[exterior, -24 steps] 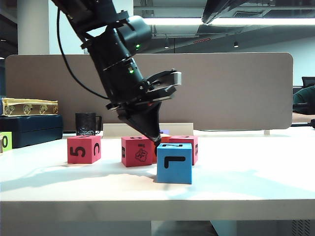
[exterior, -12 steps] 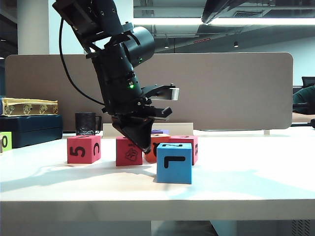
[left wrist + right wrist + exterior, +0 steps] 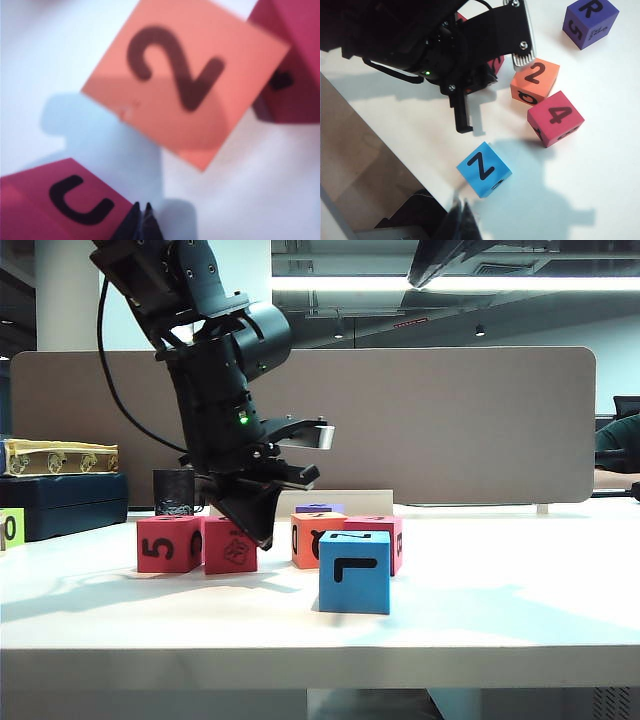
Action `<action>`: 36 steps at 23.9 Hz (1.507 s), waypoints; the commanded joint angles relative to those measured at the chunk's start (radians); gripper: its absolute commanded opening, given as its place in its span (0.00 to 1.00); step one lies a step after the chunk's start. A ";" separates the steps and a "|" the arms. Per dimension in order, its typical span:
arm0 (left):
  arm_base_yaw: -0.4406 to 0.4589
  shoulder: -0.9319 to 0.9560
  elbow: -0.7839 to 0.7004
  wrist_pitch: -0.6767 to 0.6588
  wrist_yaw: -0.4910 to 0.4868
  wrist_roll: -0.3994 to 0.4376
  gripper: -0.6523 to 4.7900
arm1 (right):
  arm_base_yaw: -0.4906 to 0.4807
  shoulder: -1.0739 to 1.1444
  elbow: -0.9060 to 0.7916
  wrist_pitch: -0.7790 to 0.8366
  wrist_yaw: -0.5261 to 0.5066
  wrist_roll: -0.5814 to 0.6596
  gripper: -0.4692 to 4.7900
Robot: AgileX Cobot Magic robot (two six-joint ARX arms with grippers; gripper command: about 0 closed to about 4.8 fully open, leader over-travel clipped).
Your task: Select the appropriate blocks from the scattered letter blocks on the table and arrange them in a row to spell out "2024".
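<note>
Exterior view: left tool (image 3: pixel 262 536), pressed together, touches red block (image 3: pixel 231 546); right tool (image 3: pixel 462 214) pressed together.

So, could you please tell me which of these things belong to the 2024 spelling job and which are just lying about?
Job: orange block showing 2; red block showing 4; red drawing block, shut left gripper beside it; red 5 block; shut right gripper, hovering above the table.
Lying about: blue block; purple block; black mug; yellow-green 0 cube.
</note>
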 commanded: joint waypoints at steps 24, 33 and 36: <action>-0.009 -0.005 0.111 -0.098 0.024 0.008 0.11 | 0.000 0.011 0.003 0.034 0.086 -0.007 0.08; 0.087 -0.085 0.209 -0.167 0.058 -0.001 0.11 | -0.047 0.216 0.003 0.122 0.110 -0.006 0.08; 0.189 -0.138 0.209 -0.212 0.159 -0.046 0.11 | -0.086 0.286 0.003 0.155 0.110 -0.006 0.08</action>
